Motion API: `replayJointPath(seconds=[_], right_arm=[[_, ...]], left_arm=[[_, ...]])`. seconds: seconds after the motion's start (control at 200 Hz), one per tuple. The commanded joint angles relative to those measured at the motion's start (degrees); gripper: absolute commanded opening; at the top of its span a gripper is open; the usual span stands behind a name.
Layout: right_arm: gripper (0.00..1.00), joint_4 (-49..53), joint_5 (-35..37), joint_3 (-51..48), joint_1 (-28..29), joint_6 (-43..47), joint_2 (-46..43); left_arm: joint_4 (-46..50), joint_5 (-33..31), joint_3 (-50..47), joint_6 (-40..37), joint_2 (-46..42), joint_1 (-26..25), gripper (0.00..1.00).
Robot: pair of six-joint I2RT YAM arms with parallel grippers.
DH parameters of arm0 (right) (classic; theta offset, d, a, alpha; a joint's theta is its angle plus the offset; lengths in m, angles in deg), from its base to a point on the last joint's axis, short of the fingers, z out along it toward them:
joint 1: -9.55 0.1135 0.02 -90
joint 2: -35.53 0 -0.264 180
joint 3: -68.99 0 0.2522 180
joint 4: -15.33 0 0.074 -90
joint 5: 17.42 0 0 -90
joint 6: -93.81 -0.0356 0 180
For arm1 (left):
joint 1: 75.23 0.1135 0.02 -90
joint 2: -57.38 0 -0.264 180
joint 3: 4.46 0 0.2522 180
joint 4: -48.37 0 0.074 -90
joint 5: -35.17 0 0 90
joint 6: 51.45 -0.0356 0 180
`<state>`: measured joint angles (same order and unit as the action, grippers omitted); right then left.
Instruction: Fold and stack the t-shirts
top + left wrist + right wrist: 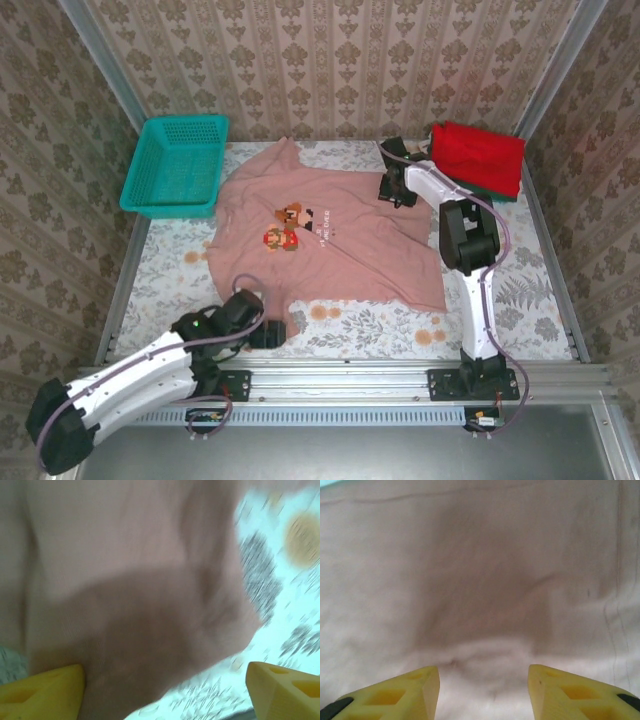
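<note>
Pink shirt (350,255): spread flat mid-frame on the bench (530,300), print up.
Left fingers (45,692): spread wide over the lower-left sleeve, nothing pinched.
Right fingers (395,692): apart above the upper-right hem corner, not grasping.
Tip: I'd bite cloth fully at both spots, then lift evenly so the fold lands square.
Red shirt (478,150): folded, upper right.
</note>
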<state>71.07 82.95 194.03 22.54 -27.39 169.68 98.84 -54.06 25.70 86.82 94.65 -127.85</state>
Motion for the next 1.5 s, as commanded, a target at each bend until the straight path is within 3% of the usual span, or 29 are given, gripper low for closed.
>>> replayJointPath(seconds=[0.0,0.135,0.22,0.395,0.525,0.66,0.78,0.955,1.125,1.305,1.495], right_arm=[[0.53,8.94,-1.20,7.26,-1.51,1.91,6.14],[0.54,13.62,-1.67,17.27,-3.79,2.45,12.49],[0.54,16.90,-1.83,24.66,-5.20,2.92,16.19],[0.56,19.39,-5.34,37.02,-6.75,5.60,21.91],[0.58,20.37,-5.67,38.27,-6.19,7.16,18.43],[0.66,22.27,-4.56,35.78,-4.67,8.71,9.38],[0.70,21.53,-1.92,24.58,-1.74,9.80,-2.89],[0.71,1.75,-1.76,-23.00,2.07,4.00,-32.97],[0.65,1.07,6.30,-51.45,7.07,-5.83,-52.79],[0.60,3.45,7.10,-68.39,7.05,-12.45,-66.36],[0.59,2.06,5.26,-73.48,6.92,-14.90,-67.82]], left_arm=[[8.56,-2.61,-2.63,11.07,-3.53,-2.89,0.83],[15.77,-3.47,-3.20,14.31,-5.34,-3.42,0.80],[17.00,-3.02,-3.98,16.55,-5.88,-4.60,0.74],[19.21,-3.51,-4.04,18.79,-8.38,-6.18,0.74],[20.03,-4.02,-4.14,19.30,-11.42,-6.18,0.75],[20.68,-7.54,-2.90,20.20,-14.06,-6.15,0.88],[19.86,-12.04,-0.44,19.71,-13.30,-5.83,0.96],[16.98,-17.35,2.01,19.87,-7.24,-5.55,1.00],[18.34,-21.15,7.05,18.61,-0.08,-5.70,1.00],[22.26,-24.26,9.52,22.85,1.48,-8.97,0.99],[22.32,-21.94,4.43,28.81,0.01,-8.99,0.80]])
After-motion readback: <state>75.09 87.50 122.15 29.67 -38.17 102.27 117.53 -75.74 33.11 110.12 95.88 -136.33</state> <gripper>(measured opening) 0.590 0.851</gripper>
